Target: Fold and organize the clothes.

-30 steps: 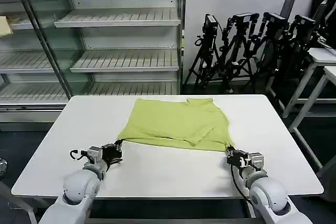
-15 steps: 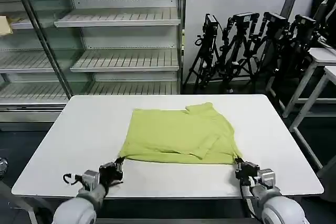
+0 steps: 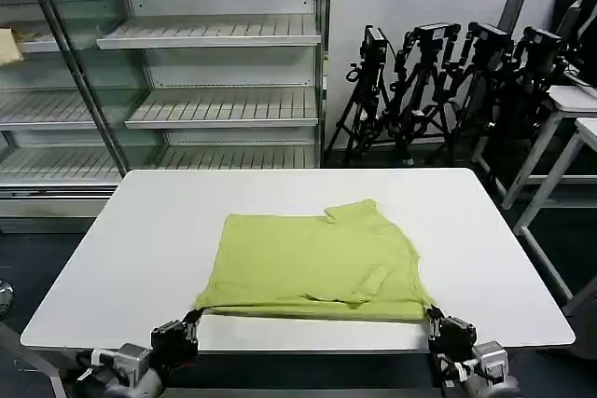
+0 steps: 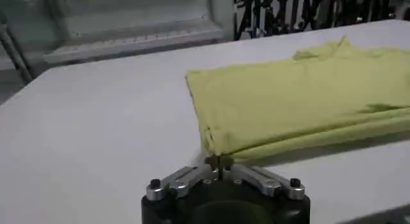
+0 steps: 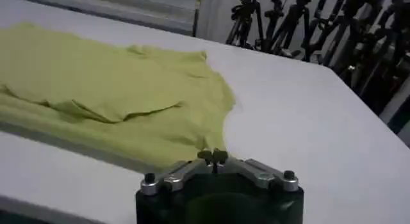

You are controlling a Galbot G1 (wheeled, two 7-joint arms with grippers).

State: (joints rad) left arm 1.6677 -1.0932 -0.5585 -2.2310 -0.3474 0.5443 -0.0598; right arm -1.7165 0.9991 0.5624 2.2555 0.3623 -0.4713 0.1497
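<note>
Both arms are cut off at the near edge of the white table (image 3: 140, 230). The green T-shirt (image 3: 312, 263) lies folded on the table. The left gripper (image 3: 194, 317) has just let go of its near left corner and the right gripper (image 3: 431, 316) of its near right corner.

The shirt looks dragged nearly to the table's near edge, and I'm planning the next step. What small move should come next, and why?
Probably lift the open grippers clear. The left gripper and right gripper have each just let go of a near corner of the shirt, which lies flat with its hem close to the near edge of the table. Pulling further would likely drag it off.
</note>
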